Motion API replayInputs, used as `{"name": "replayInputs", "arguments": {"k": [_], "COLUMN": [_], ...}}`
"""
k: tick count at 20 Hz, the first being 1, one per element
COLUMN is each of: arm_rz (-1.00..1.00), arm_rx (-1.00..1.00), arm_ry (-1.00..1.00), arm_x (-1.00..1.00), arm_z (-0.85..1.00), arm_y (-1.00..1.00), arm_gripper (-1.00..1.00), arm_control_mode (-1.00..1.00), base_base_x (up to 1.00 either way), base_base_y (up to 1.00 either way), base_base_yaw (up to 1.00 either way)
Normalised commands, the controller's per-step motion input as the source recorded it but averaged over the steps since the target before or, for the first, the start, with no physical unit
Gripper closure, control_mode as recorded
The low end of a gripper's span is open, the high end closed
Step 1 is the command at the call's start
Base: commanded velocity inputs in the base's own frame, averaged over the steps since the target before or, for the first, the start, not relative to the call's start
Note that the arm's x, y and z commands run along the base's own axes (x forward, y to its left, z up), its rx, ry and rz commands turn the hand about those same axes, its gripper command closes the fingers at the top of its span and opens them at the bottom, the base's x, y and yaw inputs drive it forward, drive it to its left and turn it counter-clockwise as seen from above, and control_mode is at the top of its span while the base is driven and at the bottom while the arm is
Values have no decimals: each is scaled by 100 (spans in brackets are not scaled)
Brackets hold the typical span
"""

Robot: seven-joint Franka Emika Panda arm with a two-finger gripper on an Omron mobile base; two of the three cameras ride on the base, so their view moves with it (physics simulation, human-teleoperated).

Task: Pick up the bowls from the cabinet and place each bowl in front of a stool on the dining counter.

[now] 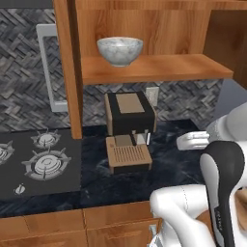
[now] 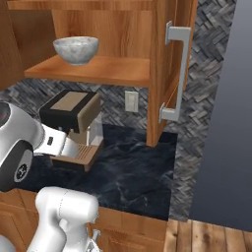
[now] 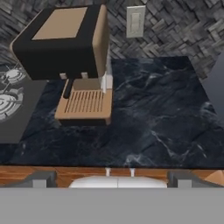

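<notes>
Starting at the left, the gas hob [image 1: 41, 161] takes up the tabletop's [image 1: 178, 166] left end, so the coffee machine [image 1: 129, 130] gets parked just right of it, back against the wall under the cabinet [image 1: 159, 43]. The marbled bowl [image 1: 120, 50] is up on the cabinet shelf near its left edge, doors open, so it's reachable from the front. The end effector [image 3: 116, 177] is low at the tabletop's front edge, fingers spread wide and empty, probably ready to go up for that bowl.
</notes>
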Motion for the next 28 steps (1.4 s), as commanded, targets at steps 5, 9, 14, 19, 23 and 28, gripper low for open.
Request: {"name": "replayInputs", "arguments": {"k": [5,9,14,19,23,28], "arm_rz": [0,-2,-14,-15,-14,-6], "arm_rx": [-2,0,6,17,26,23], "arm_ry": [-1,0,0,0,0,0], "arm_x": [0,12,34,51,51,60], "arm_z": [74,86,62,10,0,12], "arm_y": [0,1,1,0,0,12], "arm_gripper": [-100,-100,-100,-100,-100,-100], "arm_control_mode": [-100,-100,-100,-100,-100,-100], "base_base_x": [0,0,0,0,0,0], "base_base_y": [0,0,0,0,0,0], "base_base_yaw": [0,0,0,0,0,0]}}
